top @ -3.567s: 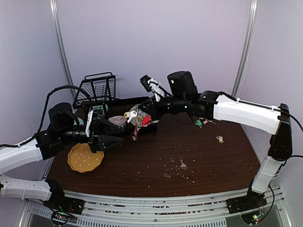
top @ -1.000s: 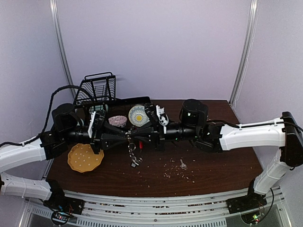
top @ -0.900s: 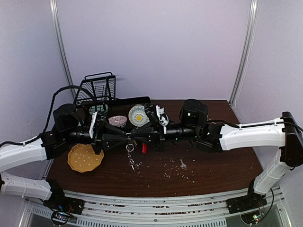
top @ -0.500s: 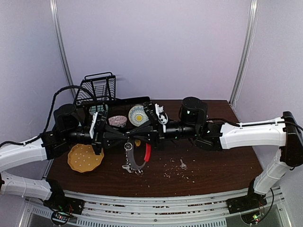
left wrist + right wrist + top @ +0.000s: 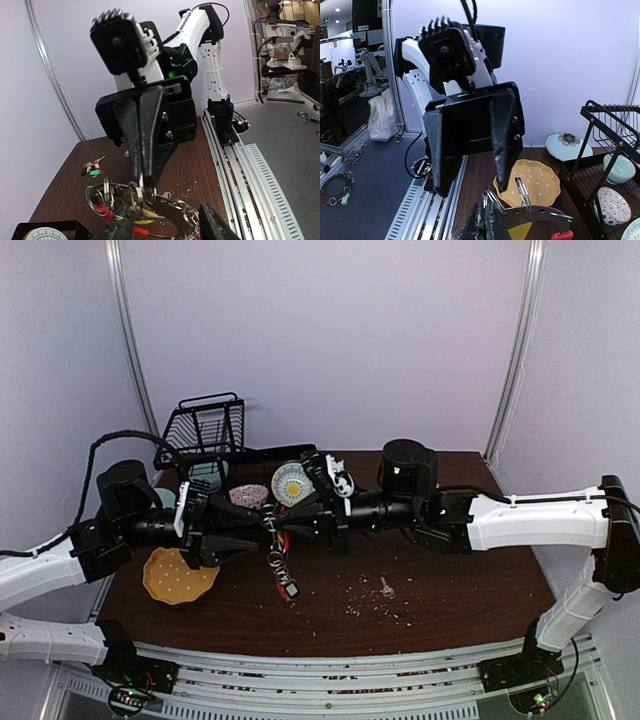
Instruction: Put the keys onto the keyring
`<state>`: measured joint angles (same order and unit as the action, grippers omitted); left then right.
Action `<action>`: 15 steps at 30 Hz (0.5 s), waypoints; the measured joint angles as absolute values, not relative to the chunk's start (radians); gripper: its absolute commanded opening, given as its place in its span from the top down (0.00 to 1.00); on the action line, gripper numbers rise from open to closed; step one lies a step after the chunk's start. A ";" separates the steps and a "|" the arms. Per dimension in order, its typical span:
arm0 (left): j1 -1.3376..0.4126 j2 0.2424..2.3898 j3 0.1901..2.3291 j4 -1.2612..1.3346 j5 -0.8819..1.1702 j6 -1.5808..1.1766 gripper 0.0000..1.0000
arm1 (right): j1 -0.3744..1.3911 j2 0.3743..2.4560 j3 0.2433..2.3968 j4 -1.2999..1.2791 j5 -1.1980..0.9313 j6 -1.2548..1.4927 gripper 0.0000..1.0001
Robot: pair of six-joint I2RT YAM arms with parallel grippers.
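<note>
Right gripper (image 5: pixel 141 181): jaws pressed together, pinching the top of the keyring (image 5: pixel 278 562) at its silver rings. The bunch hangs straight down from the fingertips, above the table (image 5: pixel 450 590); ring and chain uppermost, a red end lowest in the top view. In the left wrist view the red clip (image 5: pixel 106 212) lies among the rings, just below the right fingertips.

Left gripper (image 5: pixel 165 226): fingers apart, facing the right gripper nose to nose over the middle of the table. The right wrist view shows its two fingers well separated, nothing pinched between them. The rings sit in front of and partly between the spread left fingertips; whether they touch cannot be told.

Keys: one bare silver key (image 5: pixel 386 587) lies flat on the table, to the right of the hanging bunch and well apart from both grippers. A small cluster of tagged keys (image 5: pixel 91 168), green and red tags, lies farther back on the table behind the right gripper.

Surroundings: yellow plate (image 5: pixel 180 575) under the left arm; black dish rack (image 5: pixel 205 430) at back left.
</note>
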<state>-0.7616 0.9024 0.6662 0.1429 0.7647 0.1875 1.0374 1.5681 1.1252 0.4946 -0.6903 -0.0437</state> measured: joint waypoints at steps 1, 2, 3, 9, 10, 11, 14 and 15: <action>-0.761 0.891 0.668 0.134 0.773 0.197 0.53 | 1.036 1.568 1.127 0.491 -0.684 -0.036 1.00; -0.761 0.880 0.669 0.130 0.785 0.204 0.56 | 1.036 1.567 1.127 0.487 -0.679 -0.028 1.00; -0.760 0.870 0.669 0.130 0.794 0.205 0.60 | 1.036 1.567 1.127 0.484 -0.675 -0.023 1.00; -0.753 0.857 0.665 0.224 0.897 0.152 0.83 | 1.036 1.567 1.127 0.466 -0.620 0.012 1.00; -0.753 0.883 0.669 0.226 0.907 0.145 0.83 | 1.036 1.567 1.127 0.465 -0.613 0.016 1.00; -0.753 0.919 0.679 0.215 0.912 0.139 0.83 | 1.036 1.567 1.127 0.464 -0.609 0.023 1.00; -0.753 1.006 0.700 0.180 0.895 0.138 0.83 | 1.036 1.567 1.127 0.467 -0.608 0.035 1.00; -0.752 1.018 0.699 0.154 0.882 0.139 0.82 | 1.036 1.565 1.127 0.469 -0.608 0.037 1.00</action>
